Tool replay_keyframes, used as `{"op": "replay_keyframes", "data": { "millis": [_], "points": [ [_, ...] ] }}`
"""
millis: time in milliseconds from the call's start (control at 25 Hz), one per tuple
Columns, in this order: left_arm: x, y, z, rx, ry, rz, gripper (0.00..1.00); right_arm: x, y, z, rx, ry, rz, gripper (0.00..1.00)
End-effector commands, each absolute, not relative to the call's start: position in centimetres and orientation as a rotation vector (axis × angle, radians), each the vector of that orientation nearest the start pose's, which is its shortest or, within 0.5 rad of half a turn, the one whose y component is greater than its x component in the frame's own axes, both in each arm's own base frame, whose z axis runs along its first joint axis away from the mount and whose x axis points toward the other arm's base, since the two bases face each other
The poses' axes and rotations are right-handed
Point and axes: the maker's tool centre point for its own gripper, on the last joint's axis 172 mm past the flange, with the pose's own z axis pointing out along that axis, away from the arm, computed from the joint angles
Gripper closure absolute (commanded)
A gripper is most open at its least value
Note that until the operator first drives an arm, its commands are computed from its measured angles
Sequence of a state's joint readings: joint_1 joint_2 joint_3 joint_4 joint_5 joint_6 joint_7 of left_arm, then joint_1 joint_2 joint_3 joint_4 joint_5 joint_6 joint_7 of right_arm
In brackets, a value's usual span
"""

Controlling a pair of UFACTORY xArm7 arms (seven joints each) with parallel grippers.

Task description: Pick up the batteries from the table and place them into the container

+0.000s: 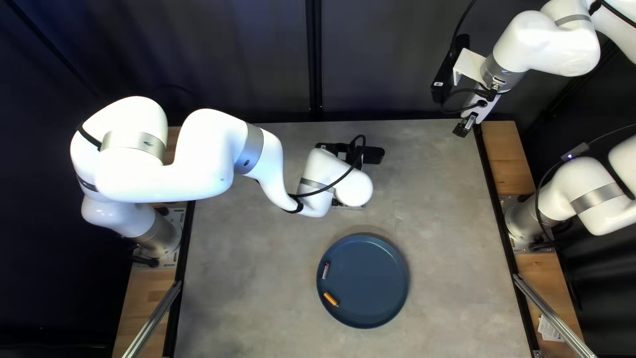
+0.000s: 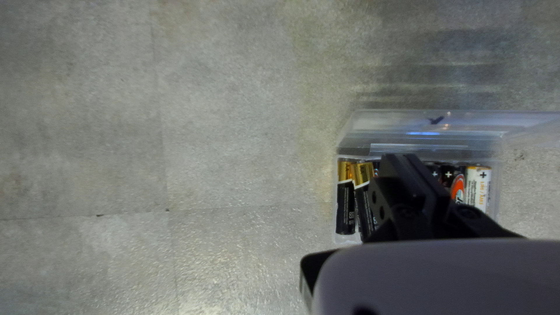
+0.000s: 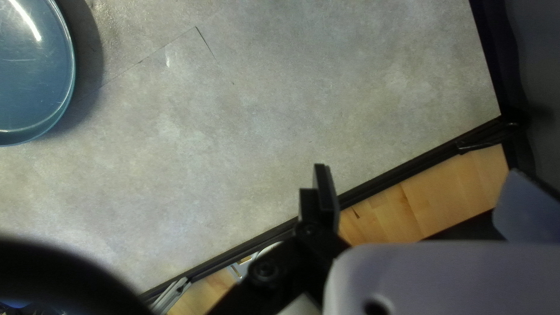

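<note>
Blue plate (image 1: 392, 268) holding two loose batteries (image 1: 326, 271), clear container (image 2: 420, 131) of batteries (image 2: 345, 197) at bench (image 1: 248, 278) centre, left claw (image 2: 404, 164) closed empty above it, right claw (image 1: 465, 127) open over far right corner.

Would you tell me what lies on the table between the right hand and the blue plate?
Nothing: only bare grey table separates the right hand from the blue plate, as the top left and right wrist views both show.
</note>
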State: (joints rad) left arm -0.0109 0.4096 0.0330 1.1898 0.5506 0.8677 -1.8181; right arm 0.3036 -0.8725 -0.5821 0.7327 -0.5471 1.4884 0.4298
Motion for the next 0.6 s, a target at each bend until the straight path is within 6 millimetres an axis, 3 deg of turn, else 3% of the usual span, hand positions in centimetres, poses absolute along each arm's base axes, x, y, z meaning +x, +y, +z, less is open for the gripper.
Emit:
{"op": "replay_keyframes", "data": {
  "millis": [40, 200, 320, 520, 560, 600],
  "points": [
    [52.5, 7.3, 7.1, -2.14, -1.866, -0.363, 1.0, 24.6, -18.0, 27.7, -3.145, 0.796, -0.084, 0.0],
    [52.7, 6.6, 6.9, -2.194, -1.879, -0.371, 1.0, 24.6, -18.0, 27.7, -3.145, 0.796, -0.084, 0.0],
    [53.1, 4.2, 7.3, -2.271, -1.87, -0.394, 1.0, 24.6, -18.0, 27.7, -3.145, 0.796, -0.084, 0.0],
    [52.6, -1.8, 8.4, -2.486, -1.731, -0.383, 1.0, 24.6, -18.0, 27.7, -3.145, 0.796, -0.084, 0.0],
    [52.8, -3.7, 8.6, -2.548, -1.666, -0.368, 1.0, 24.6, -18.0, 27.7, -3.145, 0.796, -0.084, 0.0],
    [52.9, -4.6, 8.6, -2.579, -1.629, -0.36, 0.25, 24.6, -18.0, 27.7, -3.145, 0.796, -0.084, 0.0]
  ]
}}
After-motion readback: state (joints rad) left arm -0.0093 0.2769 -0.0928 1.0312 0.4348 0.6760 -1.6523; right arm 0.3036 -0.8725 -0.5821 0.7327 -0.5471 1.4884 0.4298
